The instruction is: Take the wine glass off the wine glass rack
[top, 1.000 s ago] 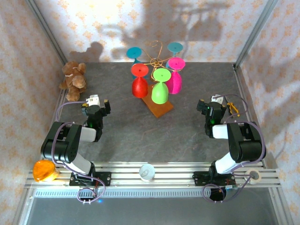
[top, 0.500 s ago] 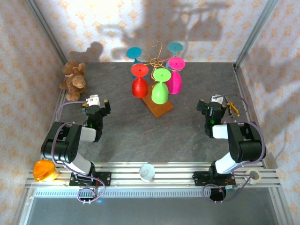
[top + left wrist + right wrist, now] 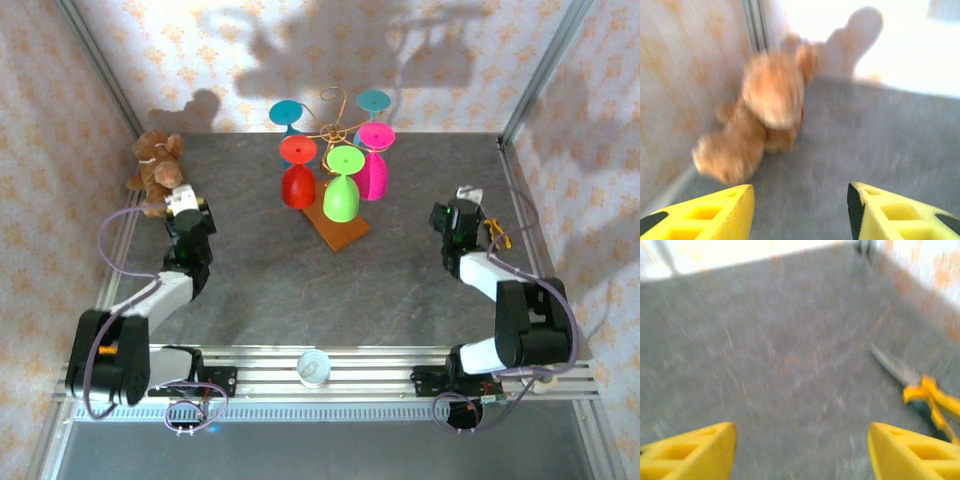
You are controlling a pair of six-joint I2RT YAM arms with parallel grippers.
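At the back middle of the desk point(image 3: 300, 300), well apart from both arms, stands the wine glass rack point(image 3: 340, 232), its green wine glass point(image 3: 341, 196) hanging bowl-down at the front. The left gripper point(image 3: 799, 192), facing a plush bear point(image 3: 760, 110), and the right gripper point(image 3: 801, 427) both hold their jaws partly open and empty. It seems best to turn one toward that glass, grip its bowl gently, and slide it out along the wire.

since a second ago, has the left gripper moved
Yes. The left gripper has swung left and slightly farther back on the table, but mostly it has risen.
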